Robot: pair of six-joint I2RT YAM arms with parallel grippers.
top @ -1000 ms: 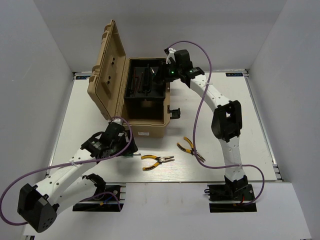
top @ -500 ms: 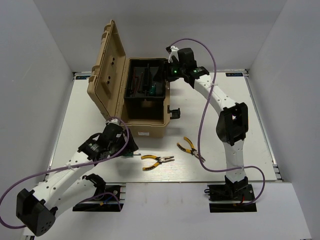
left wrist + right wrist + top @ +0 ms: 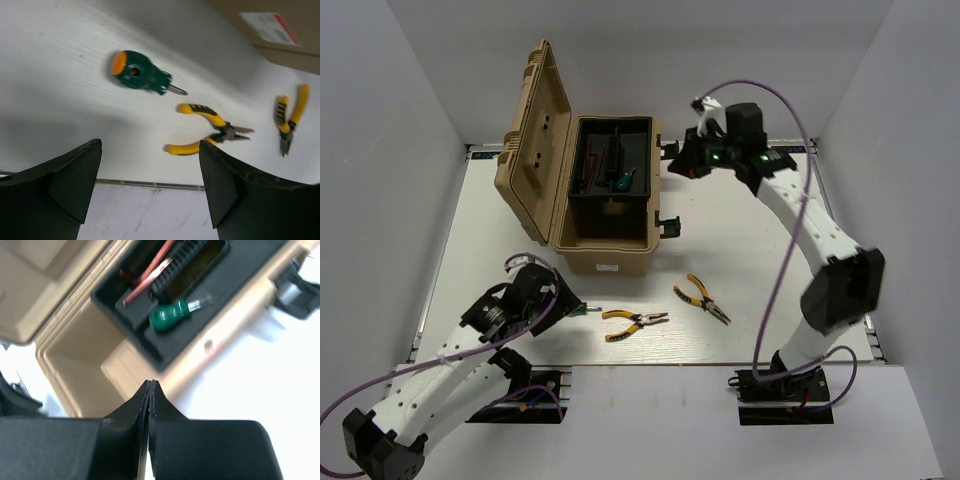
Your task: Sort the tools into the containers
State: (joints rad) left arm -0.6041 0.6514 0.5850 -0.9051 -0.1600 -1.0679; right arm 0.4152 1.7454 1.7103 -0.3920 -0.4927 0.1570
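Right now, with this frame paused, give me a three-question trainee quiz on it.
1. True or false: the screwdriver near the left arm lies in the toolbox.
2. How many pliers lie on the table? A one, B two, C three.
3. Which arm's jaws are shut, and on what?

Key: 1 false, it lies on the table. 2 B. 3 The right arm's jaws, on nothing.
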